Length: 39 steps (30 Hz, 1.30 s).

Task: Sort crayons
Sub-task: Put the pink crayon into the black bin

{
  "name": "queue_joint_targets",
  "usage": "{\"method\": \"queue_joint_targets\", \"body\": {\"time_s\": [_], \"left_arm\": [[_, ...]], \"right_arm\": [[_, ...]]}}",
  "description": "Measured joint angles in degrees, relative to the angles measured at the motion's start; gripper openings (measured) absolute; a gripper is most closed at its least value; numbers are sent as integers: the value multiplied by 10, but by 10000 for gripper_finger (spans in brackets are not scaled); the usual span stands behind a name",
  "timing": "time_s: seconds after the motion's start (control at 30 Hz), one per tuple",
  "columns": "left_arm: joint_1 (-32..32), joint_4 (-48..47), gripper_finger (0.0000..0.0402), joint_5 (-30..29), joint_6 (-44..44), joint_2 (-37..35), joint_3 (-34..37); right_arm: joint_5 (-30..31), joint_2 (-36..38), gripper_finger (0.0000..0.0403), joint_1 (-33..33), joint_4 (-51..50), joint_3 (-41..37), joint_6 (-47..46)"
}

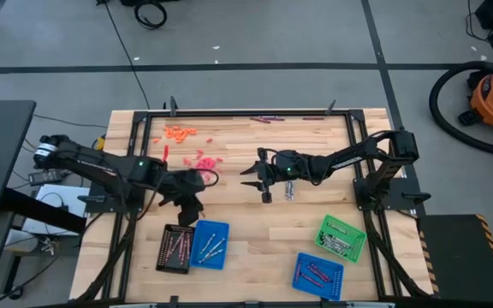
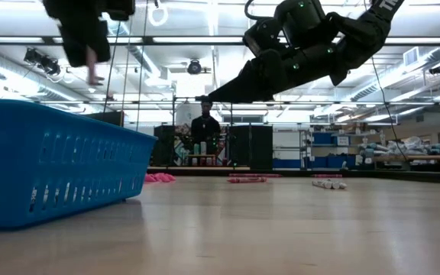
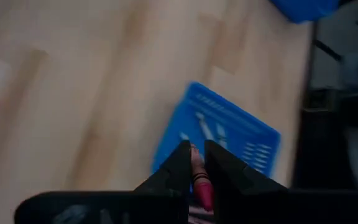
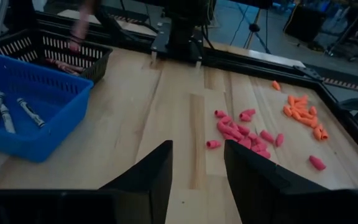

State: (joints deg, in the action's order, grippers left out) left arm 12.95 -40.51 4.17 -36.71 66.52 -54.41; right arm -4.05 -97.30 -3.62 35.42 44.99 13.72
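Note:
My left gripper point(image 1: 192, 208) hangs over the near left of the table, above the black tray point(image 1: 175, 248) and the blue tray point(image 1: 210, 244), and is shut on a red-pink crayon point(image 3: 201, 186). The blue tray point(image 3: 213, 134) below it holds silver-grey crayons. My right gripper point(image 1: 259, 175) stands open at mid-table with nothing between its fingers point(image 4: 197, 168). Loose pink and orange pencil-cap erasers lie on the table beyond it. A few silver-grey crayons point(image 1: 288, 190) lie just below it. My left gripper pinches the red-pink crayon's wrapped shaft point(image 3: 197, 174) between its two fingers. The crayon lies along the fingers, which slant downward. It is lifted clear of the table and trays, and one end point(image 2: 94, 76) pokes out below the fingertips.
A green tray point(image 1: 342, 237) and a second blue tray point(image 1: 318, 275) sit at the near right. Dark purple crayons point(image 1: 264, 120) lie along the far edge. A black frame point(image 1: 229, 112) borders the table. A person point(image 2: 205, 126) stands in the room behind.

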Motion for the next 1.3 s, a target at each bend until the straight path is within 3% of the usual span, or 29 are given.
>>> {"method": "queue_joint_targets", "body": {"time_s": [0.3, 0.67, 1.3], "left_arm": [[97, -30, 43, 39, -160, 6, -8], [219, -28, 43, 21, -304, 17, -5], [250, -58, 44, 58, -362, 164, -4]], "right_arm": [[-1, 0, 152, 1, 2, 0, 0], [-2, 0, 152, 15, 9, 0, 0], [-2, -1, 152, 54, 31, 0, -7]]}}
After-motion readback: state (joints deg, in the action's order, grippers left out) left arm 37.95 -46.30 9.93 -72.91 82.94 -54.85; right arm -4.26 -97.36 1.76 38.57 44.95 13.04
